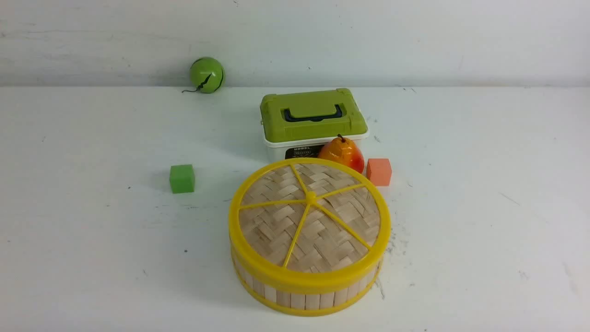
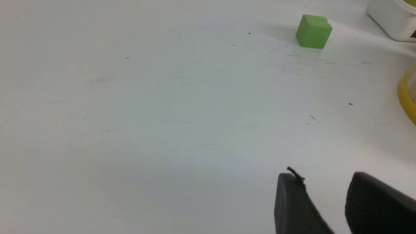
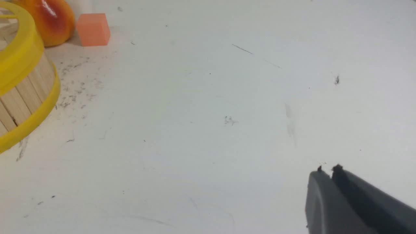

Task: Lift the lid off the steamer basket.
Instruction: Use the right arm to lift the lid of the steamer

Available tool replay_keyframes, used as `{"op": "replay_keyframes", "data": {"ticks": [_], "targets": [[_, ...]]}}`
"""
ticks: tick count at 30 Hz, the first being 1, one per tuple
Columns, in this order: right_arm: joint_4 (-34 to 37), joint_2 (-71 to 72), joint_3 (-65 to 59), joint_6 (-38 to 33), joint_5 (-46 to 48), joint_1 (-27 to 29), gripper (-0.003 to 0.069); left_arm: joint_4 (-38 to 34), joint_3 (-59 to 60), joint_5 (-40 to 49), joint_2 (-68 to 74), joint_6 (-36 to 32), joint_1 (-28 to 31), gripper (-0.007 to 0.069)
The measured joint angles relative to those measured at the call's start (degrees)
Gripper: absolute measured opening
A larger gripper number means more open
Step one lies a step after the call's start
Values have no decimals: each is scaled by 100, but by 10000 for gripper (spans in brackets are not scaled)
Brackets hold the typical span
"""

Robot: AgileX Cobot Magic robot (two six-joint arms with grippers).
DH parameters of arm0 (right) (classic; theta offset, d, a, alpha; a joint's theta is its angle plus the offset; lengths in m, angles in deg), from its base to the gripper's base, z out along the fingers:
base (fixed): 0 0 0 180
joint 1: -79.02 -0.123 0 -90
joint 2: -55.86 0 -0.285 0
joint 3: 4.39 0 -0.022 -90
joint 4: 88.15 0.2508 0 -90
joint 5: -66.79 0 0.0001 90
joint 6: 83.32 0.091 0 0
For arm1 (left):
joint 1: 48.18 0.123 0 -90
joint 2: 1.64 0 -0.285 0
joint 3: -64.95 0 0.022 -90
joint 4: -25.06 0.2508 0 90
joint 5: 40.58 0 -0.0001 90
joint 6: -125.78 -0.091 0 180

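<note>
The lid point(image 1: 309, 216), woven pale bamboo with a yellow rim and spokes, sits closed on the steamer basket point(image 1: 304, 299) at the table's front centre. The basket's slat wall and yellow rims also show in the right wrist view point(image 3: 22, 87), and a bit of yellow rim in the left wrist view point(image 2: 406, 97). Neither gripper shows in the front view. My left gripper point(image 2: 325, 178) is open and empty over bare table, well apart from the basket. My right gripper point(image 3: 328, 169) is shut and empty over bare table to the basket's right.
A white box with a green top point(image 1: 314, 121) stands behind the basket. A pear point(image 1: 342, 153) and an orange cube point(image 1: 379, 171) lie between them at the right. A green cube point(image 1: 182, 178) is at the left, a green ball point(image 1: 207, 74) at the back wall.
</note>
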Motion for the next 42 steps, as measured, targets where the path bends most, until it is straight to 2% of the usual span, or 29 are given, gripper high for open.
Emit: {"op": "replay_keyframes", "data": {"ticks": [38, 42], "targets": [[0, 0, 0, 0, 0, 0, 77, 0, 0, 0, 0, 0, 0, 239], [574, 0, 0, 183, -20, 0, 85, 0, 0, 0, 0, 0, 0, 239]]}}
